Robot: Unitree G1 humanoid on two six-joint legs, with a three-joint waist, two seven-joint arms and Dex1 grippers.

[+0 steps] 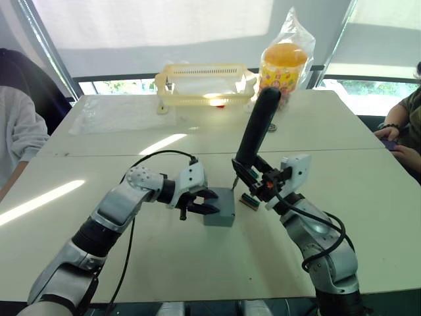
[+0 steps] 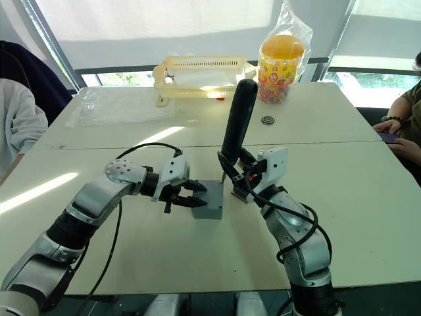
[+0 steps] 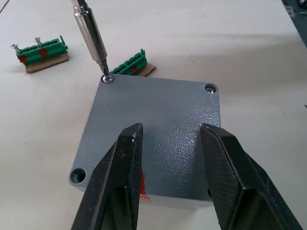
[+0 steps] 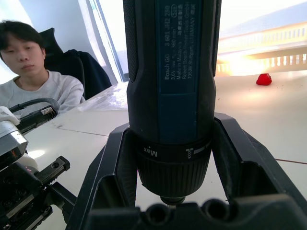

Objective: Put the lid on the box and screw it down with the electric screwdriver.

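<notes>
The grey box (image 1: pixel 220 209) stands mid-table with the lid (image 3: pixel 158 120) lying flush on top of it. My left gripper (image 1: pixel 202 203) is open, its two black fingers (image 3: pixel 120 177) spread over the lid's near side. My right gripper (image 1: pixel 255 178) is shut on the electric screwdriver (image 1: pixel 258 125), which is held upright and leans slightly away. Its metal bit (image 3: pixel 91 33) rests on a screw (image 3: pixel 108 78) in one lid corner. A second screw (image 3: pixel 209 88) sits in the neighbouring corner, and a hole (image 3: pixel 77 176) nearer my fingers is empty.
Two green terminal pieces (image 3: pixel 41 49) (image 3: pixel 132 64) lie beside the box. A yellow basket (image 1: pixel 204 82), a bagged snack jar (image 1: pixel 284 62) and a clear plastic sheet (image 1: pixel 118 105) are at the far side. People sit at the left (image 1: pixel 16 125) and right (image 1: pixel 401 131) edges.
</notes>
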